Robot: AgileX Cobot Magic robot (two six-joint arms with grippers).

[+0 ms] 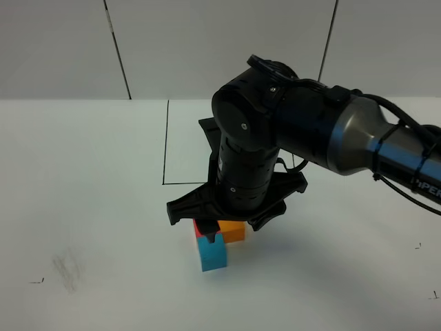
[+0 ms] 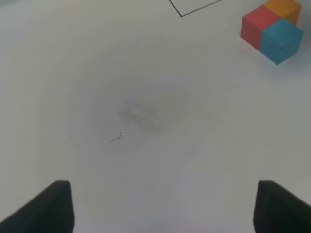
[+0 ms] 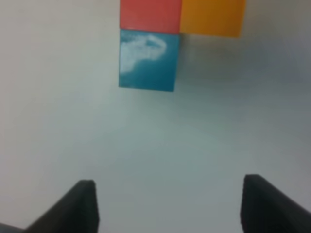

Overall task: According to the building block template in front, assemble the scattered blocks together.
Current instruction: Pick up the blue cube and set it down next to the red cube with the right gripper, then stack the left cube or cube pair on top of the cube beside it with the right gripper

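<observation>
Matte red cube (image 3: 150,14), orange cube (image 3: 212,17) and light blue cube (image 3: 147,59) sat touching in L on white table (image 1: 89,207), before thin black rectangle outline (image 1: 166,148). Right gripper (image 3: 167,204) hovered above cubes, fingers apart, holding nothing. Left gripper (image 2: 163,206) fingers wide apart over bare table.

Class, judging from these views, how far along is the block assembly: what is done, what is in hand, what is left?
Done: red cube, orange cube and blue cube touch in an L. In hand: nothing; right claw and left claw are open, empty. Left: probably just checking against the template, whose cubes the arm hides; only its black frame shows.
</observation>
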